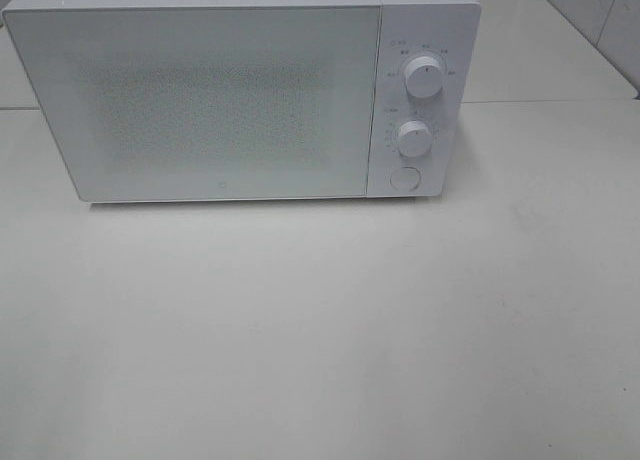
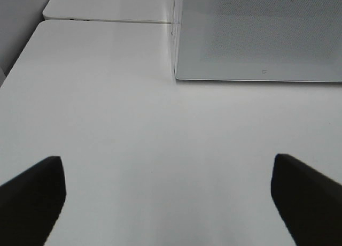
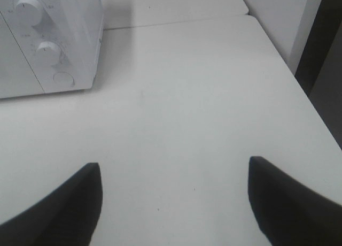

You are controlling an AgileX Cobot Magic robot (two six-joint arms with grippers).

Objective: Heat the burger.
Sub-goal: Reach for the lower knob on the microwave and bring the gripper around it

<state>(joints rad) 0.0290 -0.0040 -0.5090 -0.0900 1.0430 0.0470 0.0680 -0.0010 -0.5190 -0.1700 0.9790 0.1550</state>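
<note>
Although the task turns on the burger, it shows in none of the three views. It is not on the counter (image 1: 320,330) and not in either hand. The microwave (image 1: 445,30) has its door (image 1: 200,100) closed, and the pane is too frosted to see through, so I cannot tell whether the burger sits inside.

The left hand (image 2: 168,195) is spread as wide as it goes and holds nothing; it hovers over bare counter, facing the door's left corner. The right hand (image 3: 173,198) is only partly open and also empty, with the control panel ahead of it and off to one side. Neither hand appears in the high view, so both are well back from the oven.

My reading is that no grasp or press is under way and only the left hand is still, while the right is moving. If the burger is inside, the right hand's next move would be to close on the lower knob (image 1: 413,137) or the upper knob (image 1: 424,78) and turn it. If it is not inside, the round button (image 1: 404,178) below the knobs probably releases the door, and that calls for a firm, square push from one fingertip.
</note>
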